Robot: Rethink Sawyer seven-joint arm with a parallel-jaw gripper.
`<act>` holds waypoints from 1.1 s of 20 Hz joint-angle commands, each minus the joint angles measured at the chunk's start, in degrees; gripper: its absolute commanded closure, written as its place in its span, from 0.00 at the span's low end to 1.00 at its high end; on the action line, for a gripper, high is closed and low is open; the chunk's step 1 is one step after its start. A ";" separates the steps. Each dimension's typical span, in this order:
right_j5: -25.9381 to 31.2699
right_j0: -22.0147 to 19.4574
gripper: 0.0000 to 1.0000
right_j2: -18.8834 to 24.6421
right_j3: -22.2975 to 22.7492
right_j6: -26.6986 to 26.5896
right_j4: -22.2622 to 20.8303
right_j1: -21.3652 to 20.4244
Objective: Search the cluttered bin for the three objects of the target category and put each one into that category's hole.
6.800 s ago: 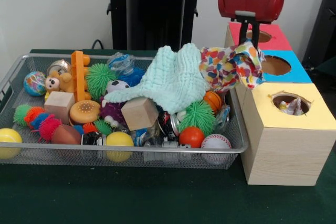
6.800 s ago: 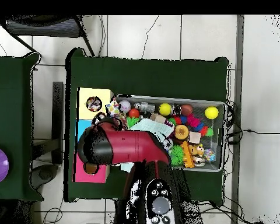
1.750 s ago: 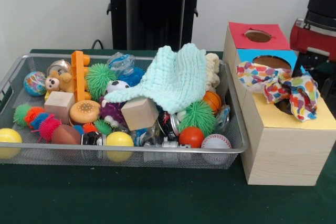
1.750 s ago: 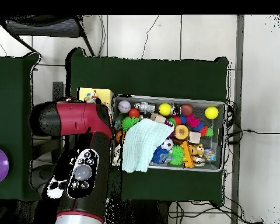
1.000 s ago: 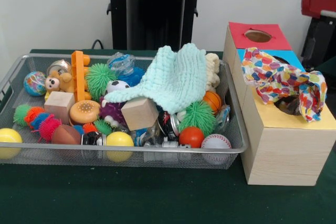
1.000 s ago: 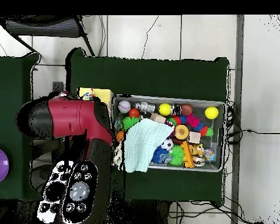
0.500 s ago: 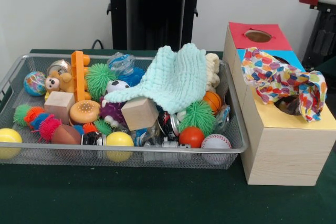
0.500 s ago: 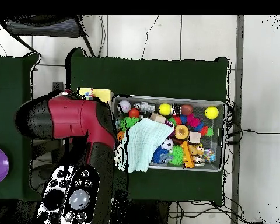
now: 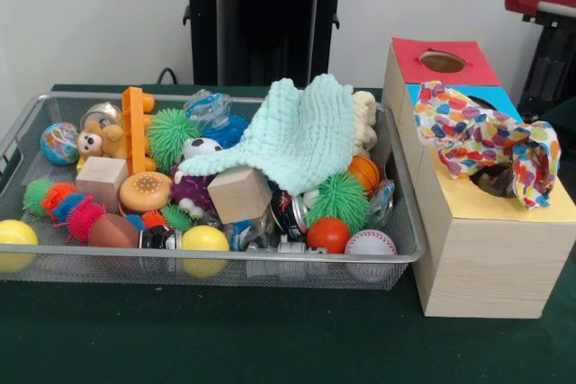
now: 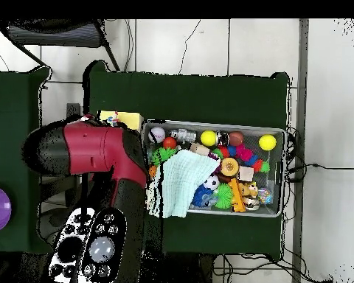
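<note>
Polka-dot cloth (image 9: 483, 139) lies draped over the yellow top of the wooden box (image 9: 490, 258), covering its hole, at three o'clock of your wire basket (image 9: 404, 249), the mint cloth (image 9: 299, 137) sits heaped inside, and your gripper is hidden, so I cannot tell its state.

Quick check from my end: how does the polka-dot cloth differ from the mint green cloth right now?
The polka-dot cloth is white with multicoloured dots; the mint green cloth is plain and waffle-knit. The polka-dot cloth lies on the wooden box, spread over the blue and yellow tops and covering the yellow top's hole; the mint one is draped over toys in the wire basket. The mint cloth looks larger. Both are limp and crumpled.
</note>
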 commanded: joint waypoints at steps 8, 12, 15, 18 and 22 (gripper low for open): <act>0.55 -2.88 1.00 5.34 3.97 7.68 2.72 2.45; -0.87 -3.07 1.00 5.59 3.94 7.20 2.60 2.74; -1.06 -3.11 1.00 5.89 4.18 7.22 2.57 3.31; -1.72 -3.00 1.00 6.25 5.05 7.60 2.74 3.78; -2.56 -2.85 1.00 6.76 5.38 8.05 3.03 4.63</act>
